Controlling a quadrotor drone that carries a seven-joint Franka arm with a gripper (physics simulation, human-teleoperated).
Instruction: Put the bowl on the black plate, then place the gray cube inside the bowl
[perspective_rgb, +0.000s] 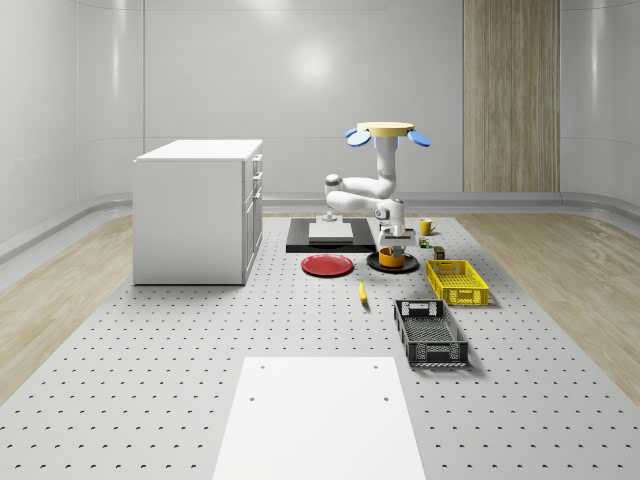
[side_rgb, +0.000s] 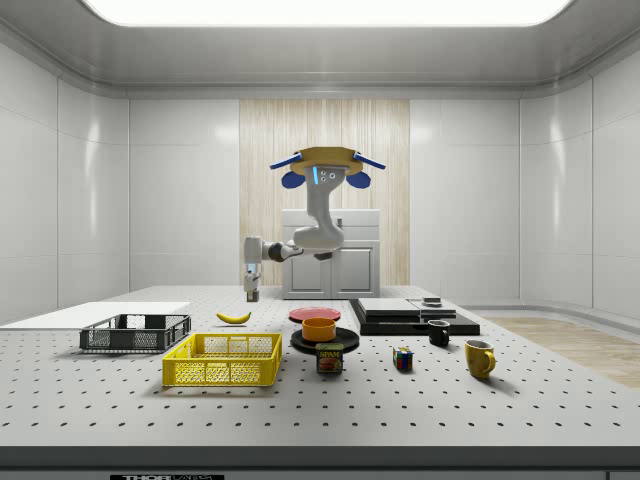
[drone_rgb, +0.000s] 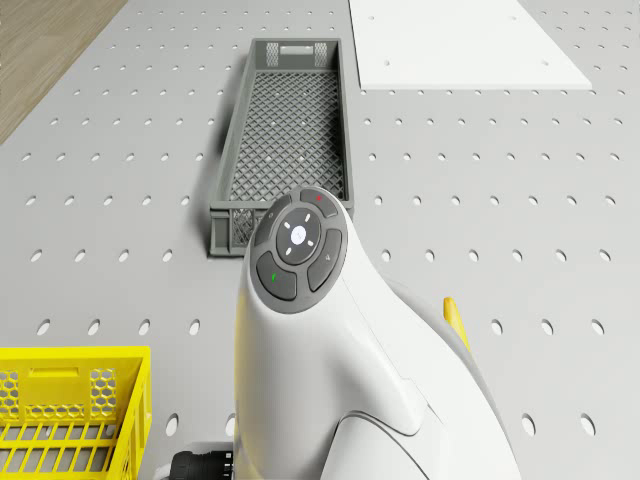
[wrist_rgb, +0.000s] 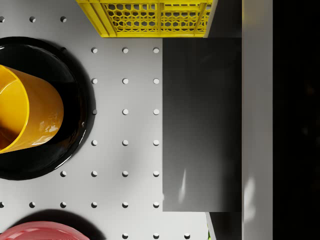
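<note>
An orange bowl stands on the black plate. My drone hovers high above the table, roughly over that plate. The white arm hangs down from it. My gripper points down a little above the table, to the side view's left of the bowl and higher than its rim. It is shut on the gray cube, which blocks much of the table in the wrist view.
A red plate lies beside the black plate. A yellow basket, a gray basket and a banana are nearby. A black platform and a white cabinet stand behind.
</note>
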